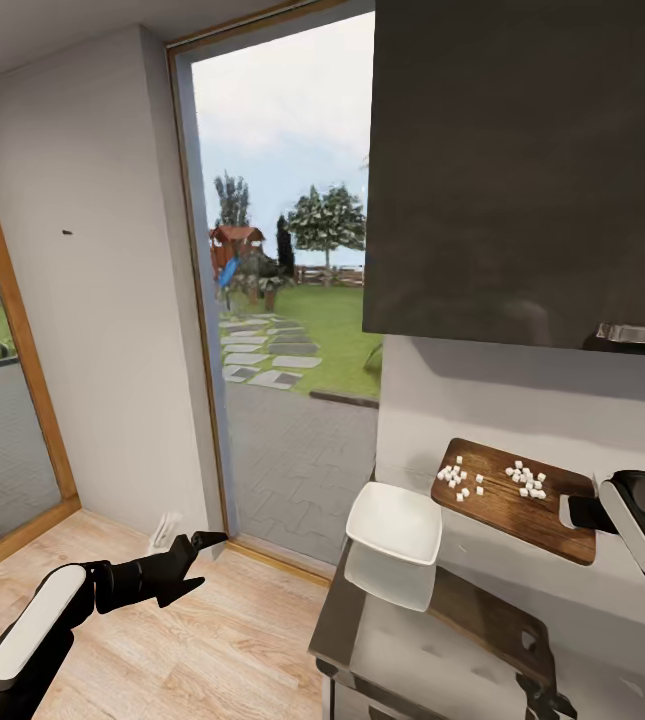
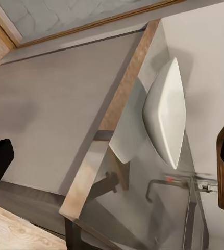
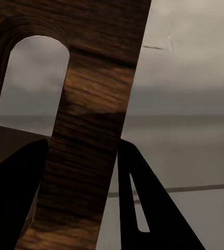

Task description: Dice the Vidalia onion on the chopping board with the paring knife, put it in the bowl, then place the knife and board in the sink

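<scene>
Right end effector point(image 3: 81, 172) clamping chopping board point(image 1: 522, 497) — lifted, tilted

Left arm extended low and forward; left tool point(image 1: 205, 545) fingers apart, empty. Right arm raised; right tool point(image 1: 574, 512) clamped on the chopping board point(image 1: 515, 497).

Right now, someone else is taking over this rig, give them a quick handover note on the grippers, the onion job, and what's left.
Right gripper: shut on the chopping board at its handle end, holding it lifted above the countertop.
Left gripper: open, holding nothing, out over the wooden floor.
Diced onion: in two clusters on the lifted board.
Bowl: on the countertop's edge, below the board's low end, nothing in it.
Done: onion diced.
Left: tip the dice into the bowl, then put the board and knife in the sink.
</scene>
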Controlling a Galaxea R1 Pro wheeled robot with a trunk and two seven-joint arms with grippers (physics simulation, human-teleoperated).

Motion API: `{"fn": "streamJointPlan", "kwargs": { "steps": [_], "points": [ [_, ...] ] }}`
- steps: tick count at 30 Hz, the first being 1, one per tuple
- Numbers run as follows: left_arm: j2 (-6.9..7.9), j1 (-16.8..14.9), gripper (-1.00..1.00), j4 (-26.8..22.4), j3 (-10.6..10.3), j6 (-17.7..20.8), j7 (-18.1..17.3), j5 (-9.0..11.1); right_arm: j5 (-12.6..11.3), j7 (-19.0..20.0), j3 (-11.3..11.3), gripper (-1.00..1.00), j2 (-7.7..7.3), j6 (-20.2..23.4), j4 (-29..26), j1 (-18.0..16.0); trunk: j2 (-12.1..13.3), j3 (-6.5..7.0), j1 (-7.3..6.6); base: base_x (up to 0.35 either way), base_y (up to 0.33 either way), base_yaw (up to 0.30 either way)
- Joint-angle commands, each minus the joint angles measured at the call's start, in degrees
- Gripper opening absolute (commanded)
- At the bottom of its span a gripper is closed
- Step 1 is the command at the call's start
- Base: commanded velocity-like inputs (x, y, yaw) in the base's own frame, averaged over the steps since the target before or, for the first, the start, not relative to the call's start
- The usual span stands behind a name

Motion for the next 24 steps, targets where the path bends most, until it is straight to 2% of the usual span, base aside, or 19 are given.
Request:
{"fn": "streamJointPlan", "kwargs": {
  "steps": [1, 24],
  "points": [
    [0.04, 0.0, 1.00, 0.0, -0.1, 0.0, 0.5, 0.6, -0.6, -0.6, 0.0, -1.00, -0.03, 0.1, 0.0, 0.0, -0.1, -0.03, 0.02, 0.000, 0.001, 0.000],
    [0.04, 0.0, 1.00, 0.0, -0.1, 0.0, 0.5, 0.7, -0.6, -0.6, 0.0, -1.00, 0.01, 0.1, 0.0, 0.0, -0.1, -0.03, 0.02, 0.000, 0.010, 0.000]
  ]
}}
